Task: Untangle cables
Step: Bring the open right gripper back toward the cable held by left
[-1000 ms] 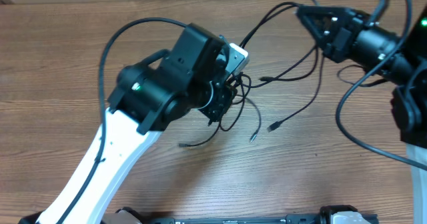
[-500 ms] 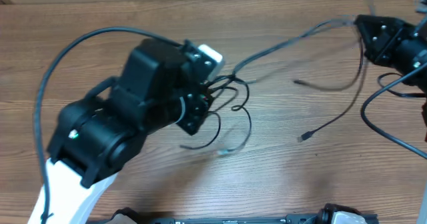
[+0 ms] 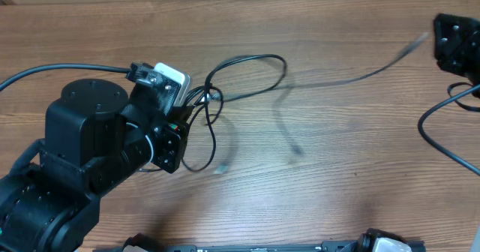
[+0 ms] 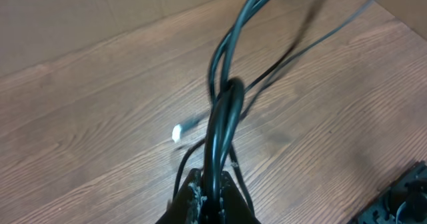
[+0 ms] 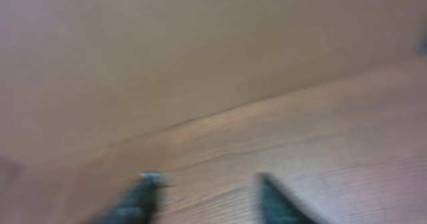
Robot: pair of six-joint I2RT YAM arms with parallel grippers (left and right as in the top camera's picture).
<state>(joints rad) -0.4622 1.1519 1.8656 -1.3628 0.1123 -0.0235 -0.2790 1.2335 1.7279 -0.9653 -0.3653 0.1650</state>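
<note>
Left gripper point(image 4: 209, 188): fingers closed tight on a bunch of thin black flexible cables point(image 3: 247, 58), held left of the middle of the brown wood-grain desk point(image 3: 337, 169). From the grip the cords loop toward the far edge. One strand, blurred, stretches to the far right corner, its tip just beside the right gripper point(image 5: 207, 199). A pale plug end point(image 4: 177, 133) sits near the left gripper. Right gripper: fingers apart, nothing seen between them, view very blurred.
</note>
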